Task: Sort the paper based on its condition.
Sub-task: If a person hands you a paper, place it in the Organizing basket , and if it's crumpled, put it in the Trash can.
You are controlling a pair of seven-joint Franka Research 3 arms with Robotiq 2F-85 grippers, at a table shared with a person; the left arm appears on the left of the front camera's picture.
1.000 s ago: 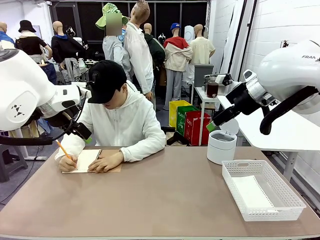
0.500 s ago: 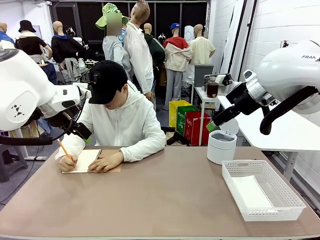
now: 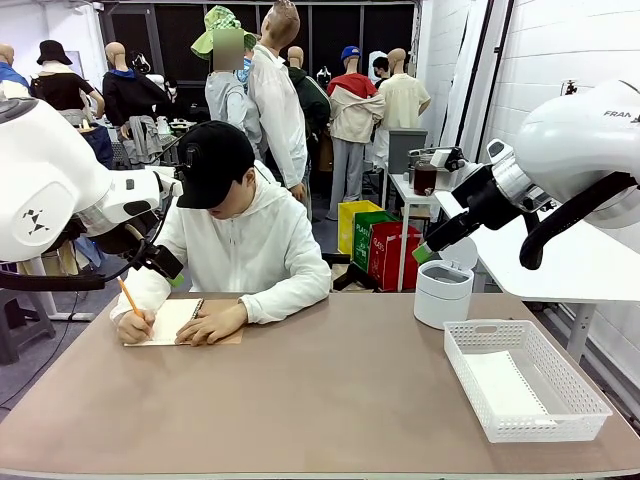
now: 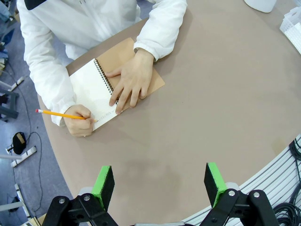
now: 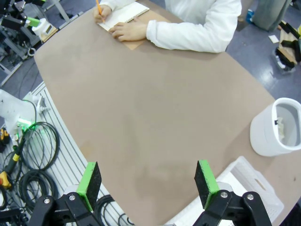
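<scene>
White arms of mine hang just where they were a moment ago, and the basket and bin have not moved. The person's hand (image 3: pixel 133 326) with the orange pencil (image 3: pixel 127 298) has shifted very slightly on the notebook (image 3: pixel 172 320).

At the right of the brown bench (image 3: pixel 330 400) stands a white slotted basket (image 3: pixel 550 422). The paper (image 3: pixel 505 385), one flat white sheet, lies inside it. Just behind it stands a round white bin (image 3: pixel 440 295) with a small white scrap (image 5: pixel 281 125) inside.

My left fingers (image 3: pixel 168 268) hover spread open beside the person's shoulder, the green pads (image 4: pixel 103 181) wide apart above the bench. My right fingers (image 3: pixel 428 250) hover spread open above the bin. The person leans over the notebook at the far left edge, both forearms resting on the bench.
</scene>
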